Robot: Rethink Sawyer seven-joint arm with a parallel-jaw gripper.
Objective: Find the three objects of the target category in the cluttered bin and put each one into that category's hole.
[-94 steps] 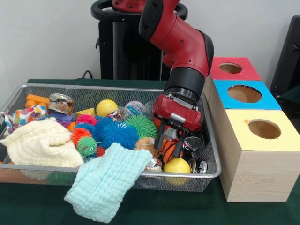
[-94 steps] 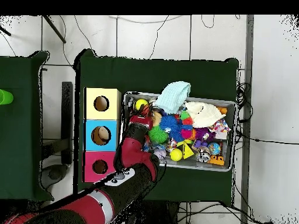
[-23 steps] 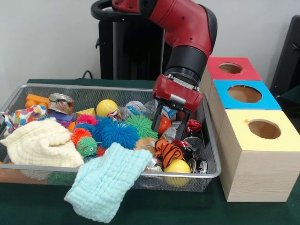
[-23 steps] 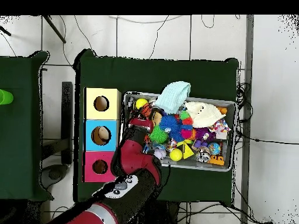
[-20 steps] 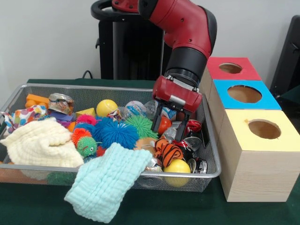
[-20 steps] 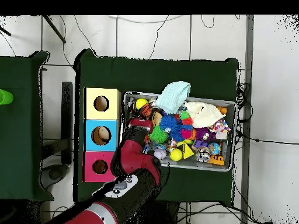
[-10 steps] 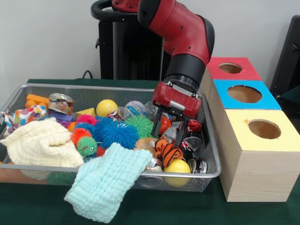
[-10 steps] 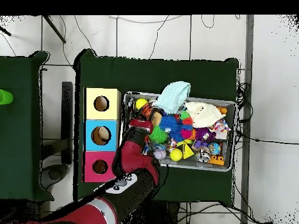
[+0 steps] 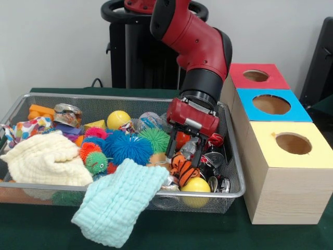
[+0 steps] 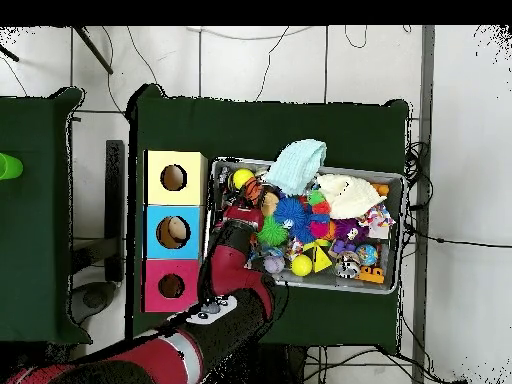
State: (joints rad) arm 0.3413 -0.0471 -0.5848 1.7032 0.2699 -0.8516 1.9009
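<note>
Gripper (image 9: 182, 155) spread wide, empty, hanging over my bin's (image 9: 235, 188) left end. Below my fingers sit a striped toy (image 9: 186, 169) and cans; the hole (image 9: 255, 75) lies left, farther back.

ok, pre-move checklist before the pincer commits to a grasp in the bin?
1. Pincer open: ok, the fingers stand apart.
2. Pincer empty: ok, nothing shows between the fingers.
3. Over the bin: ok, at its box-side end, above the tiger-striped toy and crushed cans.
4. Target singled out: cannot tell, the items beneath are tightly packed.
5. The hole in the red-faced box unobstructed: ok.
6. Cloth clear of the grasp spot: ok, the mint cloth drapes over the near rim, beside the pincer.
</note>
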